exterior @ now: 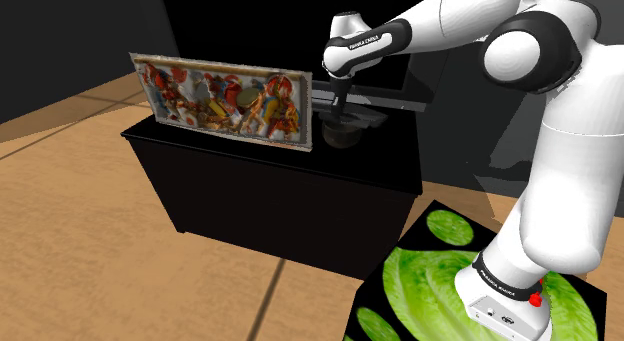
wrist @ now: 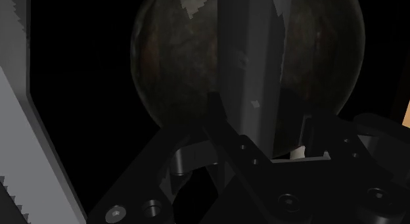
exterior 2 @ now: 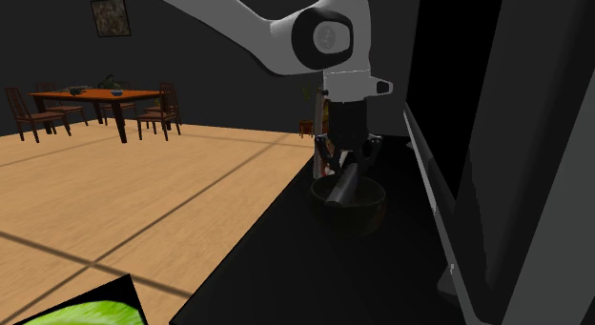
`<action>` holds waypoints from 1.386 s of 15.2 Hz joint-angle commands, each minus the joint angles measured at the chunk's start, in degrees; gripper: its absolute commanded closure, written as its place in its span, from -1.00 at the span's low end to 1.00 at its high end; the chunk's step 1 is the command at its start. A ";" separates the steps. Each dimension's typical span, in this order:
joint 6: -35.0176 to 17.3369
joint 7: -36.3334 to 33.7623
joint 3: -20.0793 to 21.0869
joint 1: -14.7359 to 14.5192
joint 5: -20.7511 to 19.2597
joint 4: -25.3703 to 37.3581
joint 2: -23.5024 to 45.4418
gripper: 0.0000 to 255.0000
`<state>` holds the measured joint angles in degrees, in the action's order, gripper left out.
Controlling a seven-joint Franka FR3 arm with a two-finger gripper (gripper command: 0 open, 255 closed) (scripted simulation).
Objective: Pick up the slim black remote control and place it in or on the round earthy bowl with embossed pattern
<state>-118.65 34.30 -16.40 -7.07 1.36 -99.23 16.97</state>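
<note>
Leaning steeply, remote [exterior 2: 341, 186] points down into bowl [exterior 2: 378, 203] under tool [exterior 2: 348, 161]; grip unclear.

Remote [exterior 2: 344, 183] tilted in bowl [exterior 2: 375, 205]; bowl on cabinet [exterior: 285, 194], painting [exterior: 222, 99] at shoulder view's left.

Surface: you are looking at a black cabinet [exterior: 290, 204].
On it: colourful picture [exterior: 225, 101] standing on edge, dark bowl [exterior: 346, 140] sitting beside.

An upright colourful panel [exterior: 225, 99] stands near the bowl [exterior: 343, 136] on the shoulder view's left, and a dark screen [exterior 2: 477, 180] rises close alongside. The counter [exterior 2: 315, 275] elsewhere offers open passage.
</note>
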 commanded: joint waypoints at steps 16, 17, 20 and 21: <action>6.36 -0.43 -0.15 -0.34 -0.69 4.24 -2.12 -1.00; 6.37 -0.43 -0.15 -0.34 -0.69 4.25 -2.11 -1.00; 6.37 -0.43 -0.15 -0.34 -0.69 4.25 -2.11 -1.00; 6.37 -0.43 -0.15 -0.34 -0.69 4.25 -2.11 -1.00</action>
<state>-112.31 33.87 -16.55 -7.41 0.66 -95.00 14.86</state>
